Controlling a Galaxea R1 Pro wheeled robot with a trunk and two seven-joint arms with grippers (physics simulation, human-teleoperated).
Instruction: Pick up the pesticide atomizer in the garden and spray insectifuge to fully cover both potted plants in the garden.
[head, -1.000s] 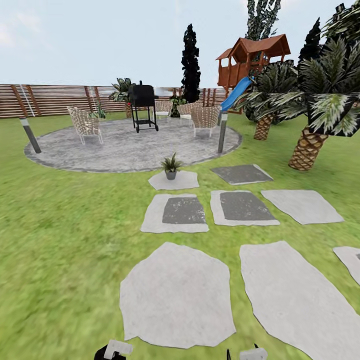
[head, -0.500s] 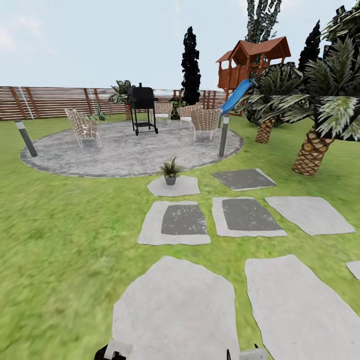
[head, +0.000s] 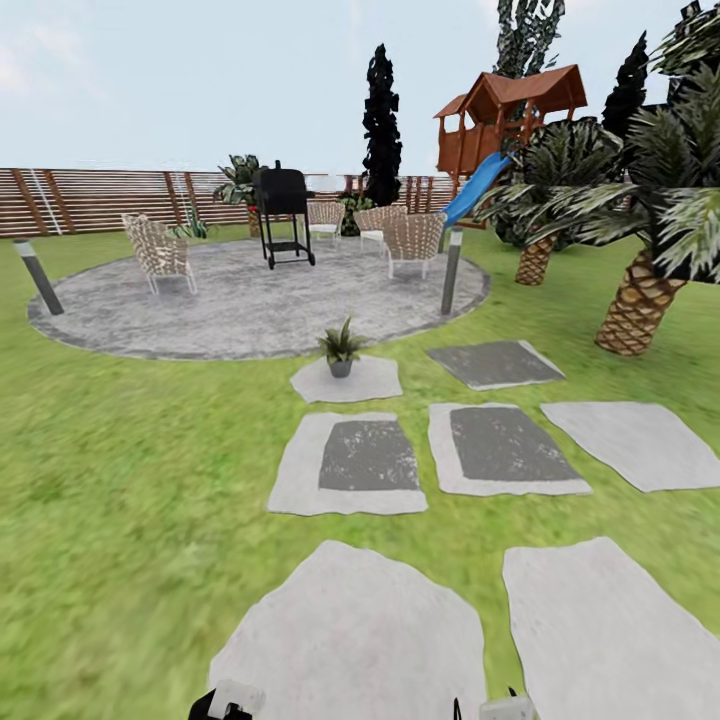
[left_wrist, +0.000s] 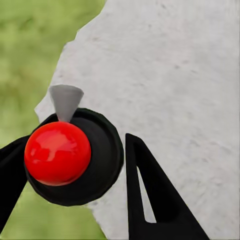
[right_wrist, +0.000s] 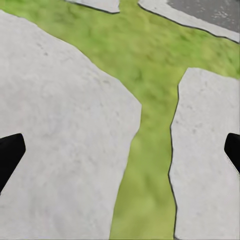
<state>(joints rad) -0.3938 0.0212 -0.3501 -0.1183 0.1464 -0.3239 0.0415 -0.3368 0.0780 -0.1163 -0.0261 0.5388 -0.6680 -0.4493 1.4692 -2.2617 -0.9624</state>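
Note:
In the left wrist view my left gripper (left_wrist: 74, 146) is shut on the pesticide atomizer (left_wrist: 102, 162), seen from above as a round black body with a red ball and a grey cone nozzle. It hangs over the edge of a pale stepping stone (left_wrist: 170, 75). My right gripper (right_wrist: 120, 145) is open with nothing between its fingers, above a grass strip between two stones. One potted plant (head: 341, 348), a low green rosette in a grey pot, stands on a small stone in the garden, just before the round patio (head: 230, 300).
Several grey stepping stones (head: 370, 465) lie across the lawn (head: 120, 450) ahead. On the patio stand wicker chairs (head: 157, 250) and a black grill (head: 283, 212). Short posts (head: 452, 272) mark its rim. Palms (head: 640, 300) rise at the right, and a brown slatted fence (head: 100, 198) runs behind.
The whole head view has shifted: the camera has moved forward, so the stones and the potted plant sit slightly nearer. The garden things themselves have not moved.

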